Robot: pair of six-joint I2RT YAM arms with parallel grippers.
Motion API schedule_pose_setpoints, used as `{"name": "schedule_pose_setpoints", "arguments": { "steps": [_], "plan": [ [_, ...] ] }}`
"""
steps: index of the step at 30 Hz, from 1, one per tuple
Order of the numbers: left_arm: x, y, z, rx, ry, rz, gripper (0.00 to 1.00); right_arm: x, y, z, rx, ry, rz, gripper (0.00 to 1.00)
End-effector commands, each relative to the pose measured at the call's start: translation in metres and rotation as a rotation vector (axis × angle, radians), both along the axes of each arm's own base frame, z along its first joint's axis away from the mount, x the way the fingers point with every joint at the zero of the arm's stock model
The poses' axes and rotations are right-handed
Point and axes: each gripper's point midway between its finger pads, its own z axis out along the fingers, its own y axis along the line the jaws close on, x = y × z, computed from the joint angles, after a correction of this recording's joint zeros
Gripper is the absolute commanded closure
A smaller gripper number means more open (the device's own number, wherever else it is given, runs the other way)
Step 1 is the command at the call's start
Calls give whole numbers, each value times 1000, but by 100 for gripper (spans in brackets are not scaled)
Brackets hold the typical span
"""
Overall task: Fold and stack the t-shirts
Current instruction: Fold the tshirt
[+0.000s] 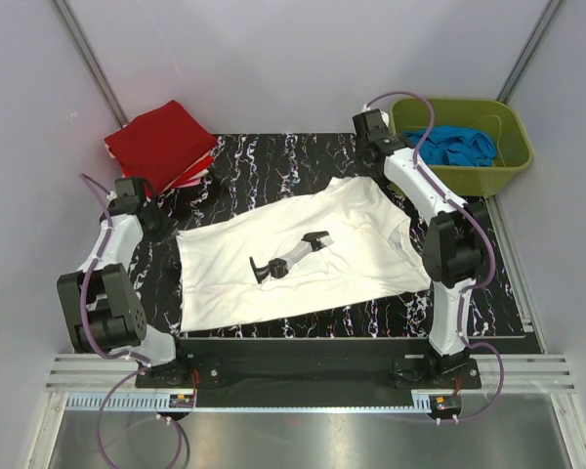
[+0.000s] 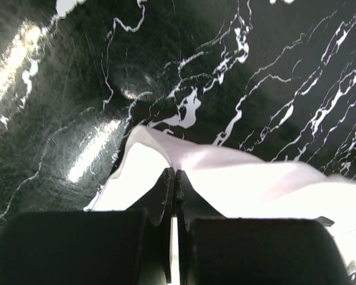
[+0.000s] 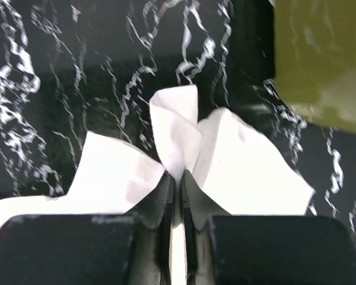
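Centre of surface: white t-shirt spread flat, long axis 8-to-2 o'clock, collar end toward 3. Left pincer clenched on its 9 o'clock corner, right pincer clamped on 1 o'clock edge.

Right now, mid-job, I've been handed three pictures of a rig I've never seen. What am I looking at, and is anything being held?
Two robot arms stand at the near edge of a black marbled table. The wide picture looks down from above and behind them. The other two come from a camera on each wrist, looking along its fingers. A white t-shirt lies spread out in the middle. Folded red t-shirts sit at the far left corner, and a green bin at the far right holds blue cloth. The left gripper and the right gripper are each shut on an edge of the white t-shirt.
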Motion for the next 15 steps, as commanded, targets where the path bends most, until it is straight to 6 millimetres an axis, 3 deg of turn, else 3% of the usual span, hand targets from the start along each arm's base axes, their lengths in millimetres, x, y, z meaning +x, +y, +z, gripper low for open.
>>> {"name": "schedule_pose_setpoints", "arguments": {
  "steps": [1,11,15],
  "plan": [
    [16,9,18,16,-45,-29,100,-1,-15,34,12,-99,-51,100],
    [9,36,34,40,-42,21,100,-8,-10,30,33,-60,-33,100],
    [4,35,33,41,-35,10,100,-16,-23,37,-4,-61,-72,100]
  ]
}}
